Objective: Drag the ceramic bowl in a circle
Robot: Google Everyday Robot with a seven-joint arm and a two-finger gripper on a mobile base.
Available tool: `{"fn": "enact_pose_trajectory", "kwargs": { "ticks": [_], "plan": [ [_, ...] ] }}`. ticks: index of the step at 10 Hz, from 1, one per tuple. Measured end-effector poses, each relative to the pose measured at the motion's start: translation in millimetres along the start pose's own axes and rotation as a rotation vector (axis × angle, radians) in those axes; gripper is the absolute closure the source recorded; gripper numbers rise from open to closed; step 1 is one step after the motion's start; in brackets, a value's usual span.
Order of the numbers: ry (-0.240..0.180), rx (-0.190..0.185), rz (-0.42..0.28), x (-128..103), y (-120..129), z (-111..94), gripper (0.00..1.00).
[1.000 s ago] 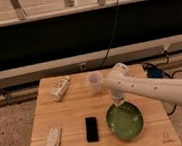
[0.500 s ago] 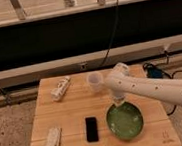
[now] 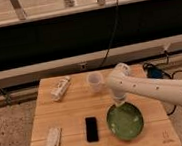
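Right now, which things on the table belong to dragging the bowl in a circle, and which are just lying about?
In the job: ceramic bowl, front right of the table; gripper, shut, at its far rim.
Lying about: translucent cup; black phone; white packet; small white object.

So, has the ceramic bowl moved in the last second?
No. The ceramic bowl keeps the same gap to the black phone beside it, and the gripper, shut, stays at the bowl's far rim.
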Motion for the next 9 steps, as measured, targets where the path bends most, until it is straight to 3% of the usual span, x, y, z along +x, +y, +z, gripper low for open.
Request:
{"fn": "enact_pose_trajectory", "kwargs": {
  "ticks": [9],
  "plan": [
    [-0.002, -0.003, -0.005, 1.6, 4.1, -0.5, 0.98]
  ]
}}
